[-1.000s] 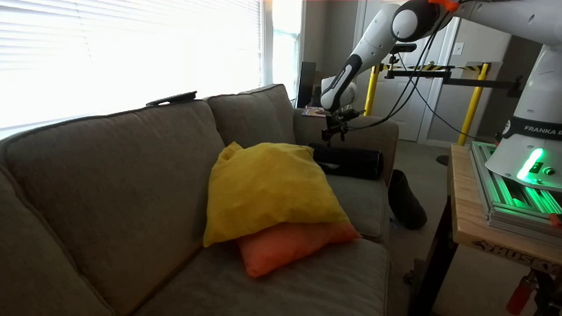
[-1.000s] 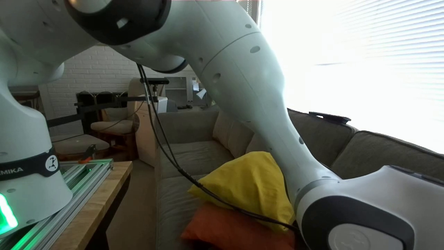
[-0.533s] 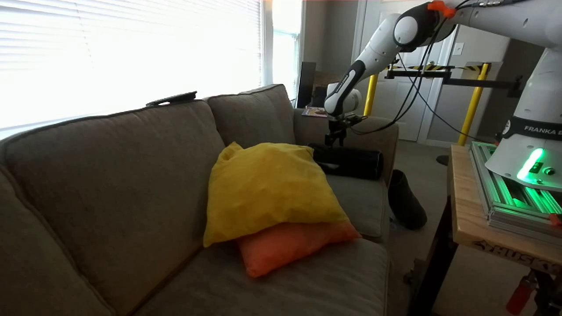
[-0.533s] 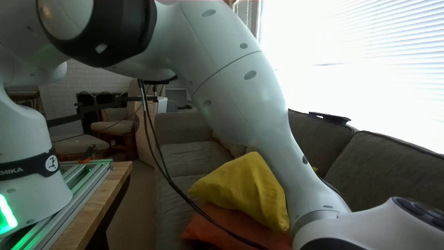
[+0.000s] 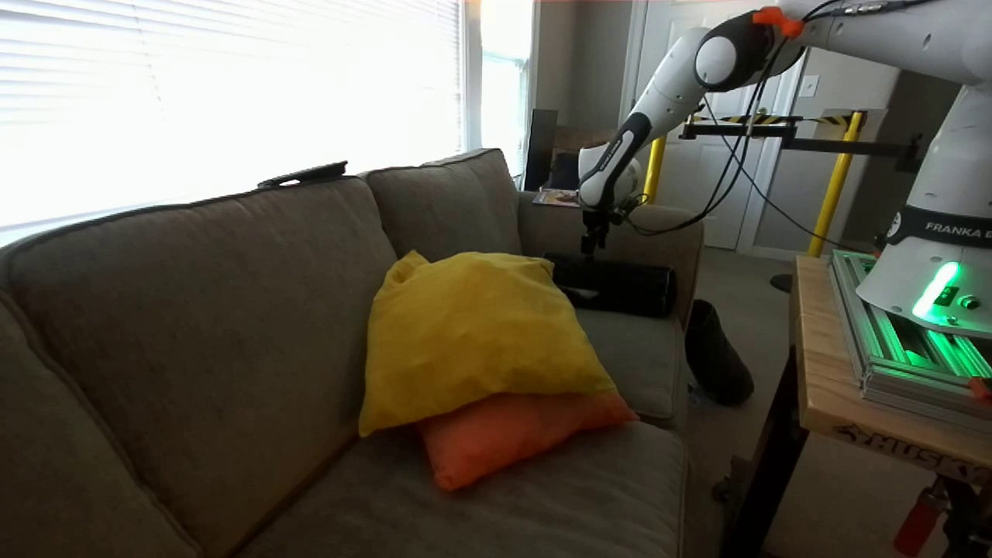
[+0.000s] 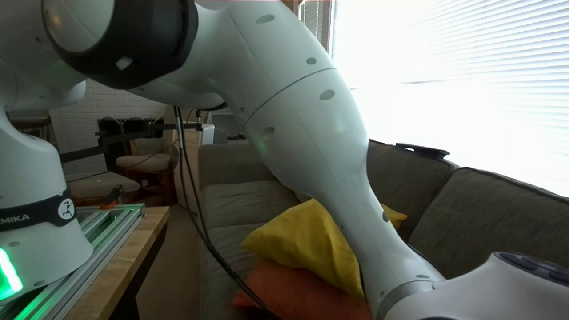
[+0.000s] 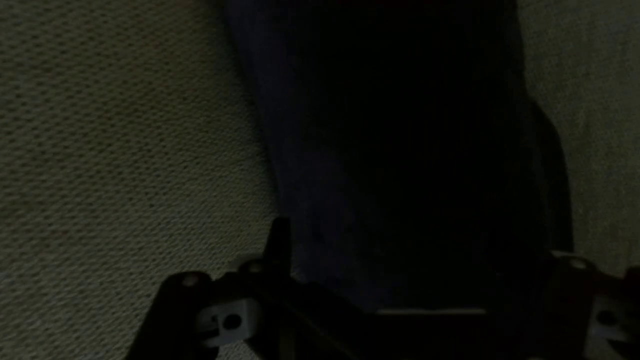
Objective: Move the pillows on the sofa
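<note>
The yellow pillow (image 5: 480, 333) lies on top of the orange pillow (image 5: 519, 442) on the grey-brown sofa (image 5: 201, 349). The yellow pillow (image 6: 306, 240) and orange pillow (image 6: 302, 293) also show in an exterior view, partly behind the arm. My gripper (image 5: 590, 249) points down just above a black roll-shaped object (image 5: 620, 288), beyond the pillows. In the very dark wrist view my gripper (image 7: 400, 240) is open, its fingers wide apart over the black object (image 7: 400, 150). The right finger barely shows against it. I cannot tell whether the fingers touch it. No pillow shows there.
A flat black object (image 5: 306, 175) lies on top of the sofa back. A magazine (image 5: 556, 198) lies on the sofa's far arm. A wooden workbench (image 5: 891, 434) carries the robot base. A dark boot-like object (image 5: 717, 356) stands on the floor. Cables (image 6: 204, 231) hang from the arm.
The arm has come lower, and the gripper has moved down and slightly right towards the black object in an exterior view. The wrist has turned. The pillows have not moved.
</note>
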Robot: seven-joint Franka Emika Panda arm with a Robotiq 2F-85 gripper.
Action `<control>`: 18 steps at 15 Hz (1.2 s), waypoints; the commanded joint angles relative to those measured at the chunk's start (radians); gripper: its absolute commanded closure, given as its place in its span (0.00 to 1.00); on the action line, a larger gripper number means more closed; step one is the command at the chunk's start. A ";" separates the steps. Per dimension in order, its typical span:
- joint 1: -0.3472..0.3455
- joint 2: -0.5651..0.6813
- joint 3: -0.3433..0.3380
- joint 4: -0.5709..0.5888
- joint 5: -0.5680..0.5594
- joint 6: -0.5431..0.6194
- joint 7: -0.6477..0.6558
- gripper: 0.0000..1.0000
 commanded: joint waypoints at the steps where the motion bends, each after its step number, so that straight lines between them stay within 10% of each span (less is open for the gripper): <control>1: 0.020 0.059 -0.035 0.053 -0.057 0.028 0.022 0.00; 9: 0.007 0.112 -0.006 0.124 -0.026 -0.109 0.051 0.03; 10: 0.009 0.123 -0.012 0.139 -0.025 -0.110 0.070 0.27; 18: 0.001 0.141 0.009 0.192 0.010 -0.170 0.174 0.71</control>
